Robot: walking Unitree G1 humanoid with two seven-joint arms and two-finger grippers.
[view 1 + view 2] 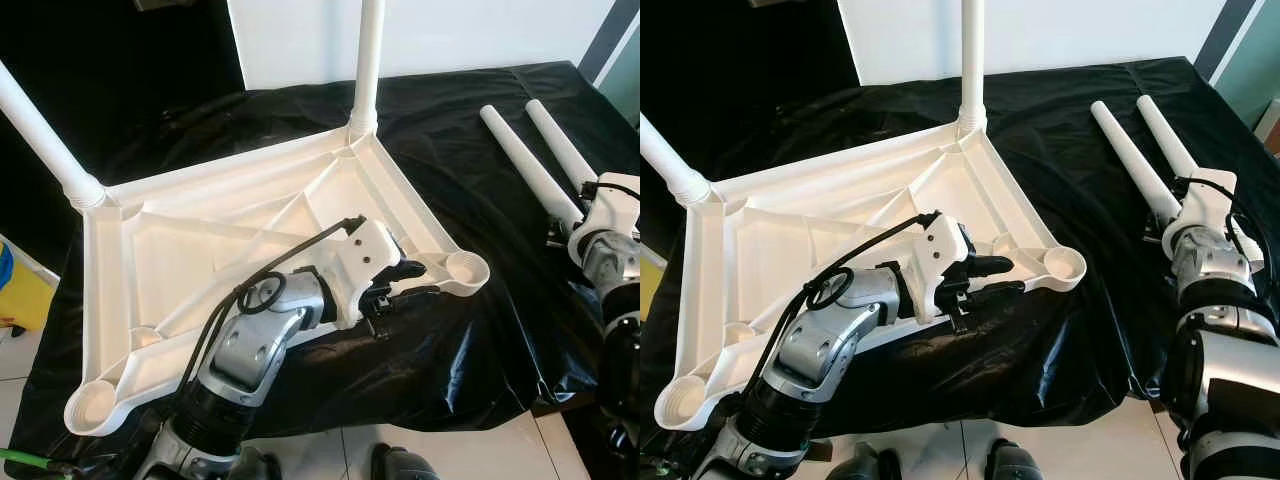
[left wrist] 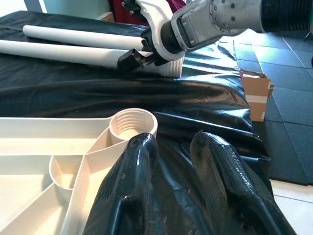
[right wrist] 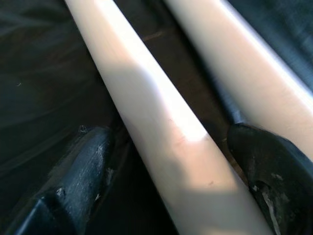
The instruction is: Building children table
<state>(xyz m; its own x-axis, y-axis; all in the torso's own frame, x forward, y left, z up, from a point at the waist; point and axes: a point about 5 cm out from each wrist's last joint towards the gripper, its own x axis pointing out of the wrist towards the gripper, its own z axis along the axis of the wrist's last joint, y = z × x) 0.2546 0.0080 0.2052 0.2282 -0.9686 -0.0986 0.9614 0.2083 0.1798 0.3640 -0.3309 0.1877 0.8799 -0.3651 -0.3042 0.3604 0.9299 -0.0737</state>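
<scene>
We see a black plastic sheet (image 1: 480, 200) covering the work surface, with pale floor tiles (image 1: 460, 450) along the lower edge of the frame and a white wall panel (image 1: 300, 40) at upper centre. In the left wrist view a cardboard box (image 2: 257, 93) sits on dark tiles beyond the sheet.

The white table top (image 1: 210, 250) lies upside down across the left and centre of the frame, ribs facing up. Two legs (image 1: 367, 60) stand screwed into its far corners, pointing up; one rises at upper centre, the other leans out toward the upper left. The near corners show open threaded sockets (image 1: 465, 270).

Two loose legs (image 1: 1130, 160) lie side by side at upper right, long axes running from upper left down toward lower right.

Our left gripper (image 1: 990, 277) hovers at the top's near right edge, fingers narrowly parted, holding nothing. Our right gripper (image 3: 166, 181) straddles the nearer loose leg, fingers (image 3: 83, 166) wide on either side of it.
</scene>
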